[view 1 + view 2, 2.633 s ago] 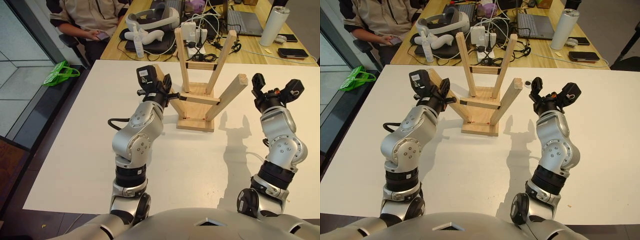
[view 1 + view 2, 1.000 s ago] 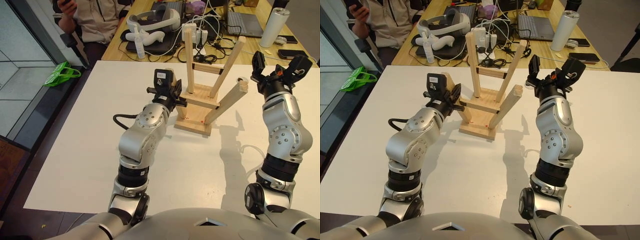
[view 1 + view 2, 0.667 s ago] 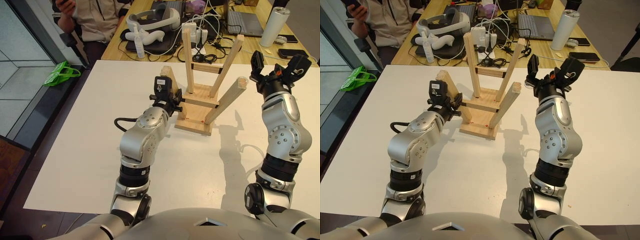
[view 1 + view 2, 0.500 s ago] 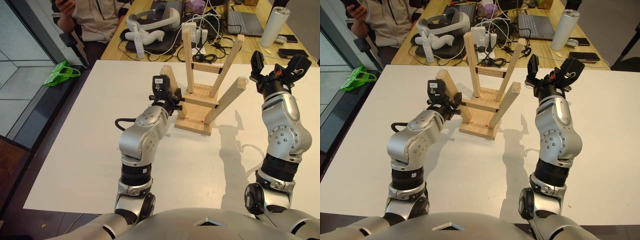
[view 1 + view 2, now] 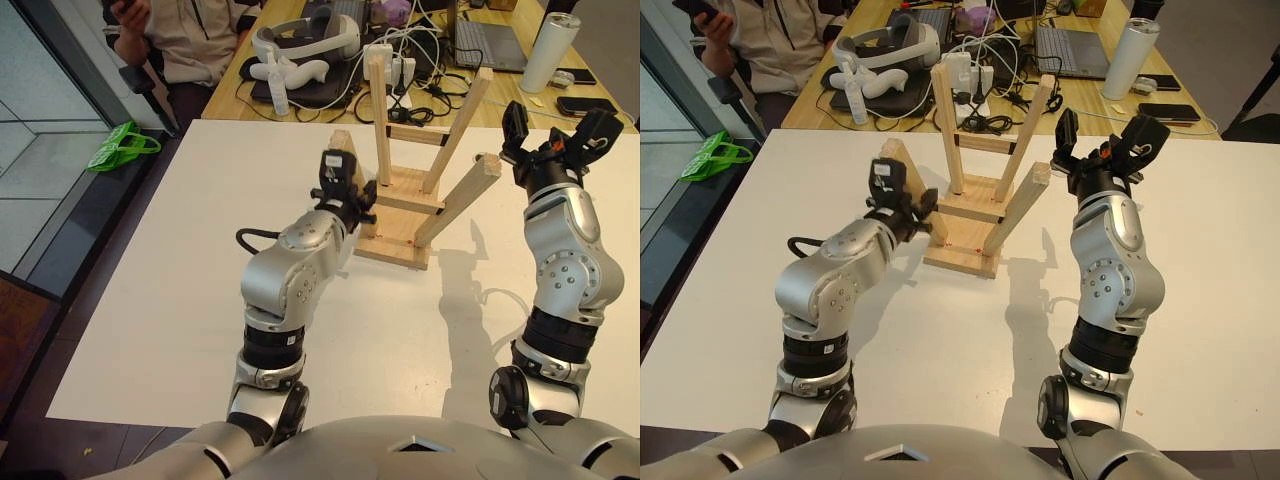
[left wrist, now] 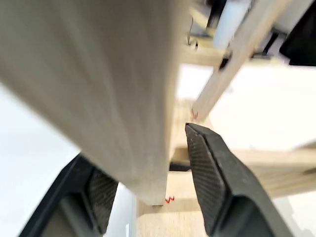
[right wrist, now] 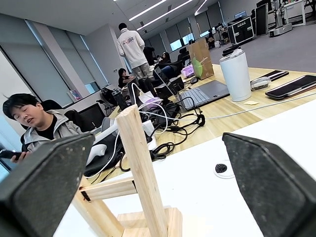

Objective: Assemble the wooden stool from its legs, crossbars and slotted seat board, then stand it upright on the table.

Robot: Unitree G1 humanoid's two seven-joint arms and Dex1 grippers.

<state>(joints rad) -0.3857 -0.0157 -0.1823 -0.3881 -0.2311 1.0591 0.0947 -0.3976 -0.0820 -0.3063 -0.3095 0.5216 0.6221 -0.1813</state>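
1. A green bag [image 5: 120, 145] lies on the floor far to the left of the seat board, beyond the edge of the white worktop [image 5: 150, 260].
2. The left gripper [image 5: 352, 208] sits at the seat board's left edge. Its jaws are part open around the near left leg [image 5: 341, 142], low down, close to where that leg meets the board. In the left wrist view the dark pads [image 6: 210, 182] stand on either side of the leg, with a gap at the right pad.
3. The wooden stool [image 5: 405, 200] rests upside down near the middle of the white worktop, with the seat board [image 5: 395, 248] down and all four legs pointing up. The near left leg leans out to the left of the board.
4. Above the board's far edge the back left leg [image 5: 380, 110] stands almost upright, and the back right leg [image 5: 458, 125] leans to the right. An upper crossbar [image 5: 412, 135] joins these two. A lower crossbar [image 5: 405, 203] runs just above the board.
5. The near right leg [image 5: 460, 198] slants up and to the right from the board's right corner.
6. The right gripper [image 5: 558, 125] hangs above and to the right of the board, near the top of the near right leg but apart from it. Its jaws are spread wide and hold nothing.
7. Behind the board a wooden worktop [image 5: 230, 95] carries a white headset [image 5: 305, 38], a tangle of cables [image 5: 400, 70], a laptop [image 5: 485, 45] and a tumbler [image 5: 548, 50].
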